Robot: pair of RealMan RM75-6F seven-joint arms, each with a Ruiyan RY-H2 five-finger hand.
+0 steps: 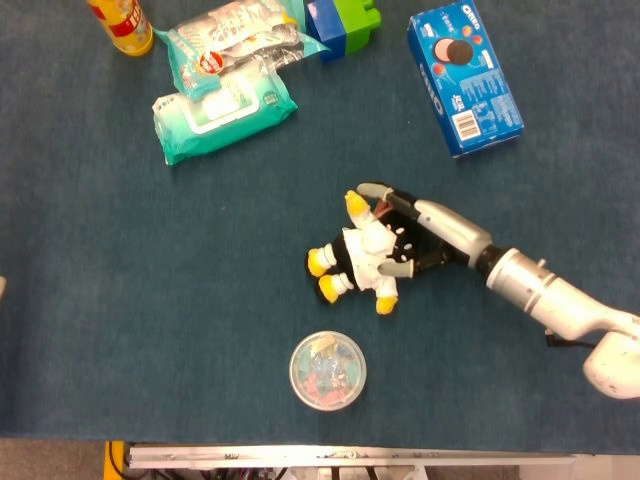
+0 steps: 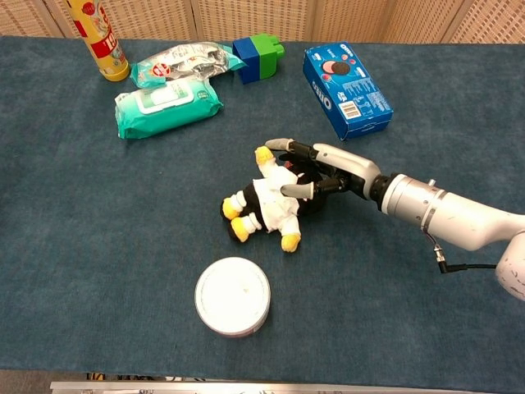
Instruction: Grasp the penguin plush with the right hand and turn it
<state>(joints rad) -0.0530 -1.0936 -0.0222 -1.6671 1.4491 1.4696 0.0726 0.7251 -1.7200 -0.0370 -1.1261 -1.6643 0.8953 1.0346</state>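
The penguin plush (image 1: 365, 255) lies on its back in the middle of the blue table, with a black head, white belly, and yellow feet and hands. Its head points right and its feet left. My right hand (image 1: 415, 235) has come in from the right and straddles the plush's head. The long fingers (image 1: 378, 191) arch over the far side near the plush's far yellow hand, and the thumb (image 1: 400, 268) lies against the near side of the body. In the chest view the right hand (image 2: 324, 172) covers the head of the penguin plush (image 2: 271, 205) with its fingers still spread. My left hand is out of sight.
A round clear-lidded tub (image 1: 327, 371) sits just in front of the plush. A blue Oreo box (image 1: 464, 78) lies at the back right. Wet-wipe packs (image 1: 222, 110), a snack bag (image 1: 232, 40), blue-green blocks (image 1: 343, 22) and a yellow bottle (image 1: 121, 22) line the back left.
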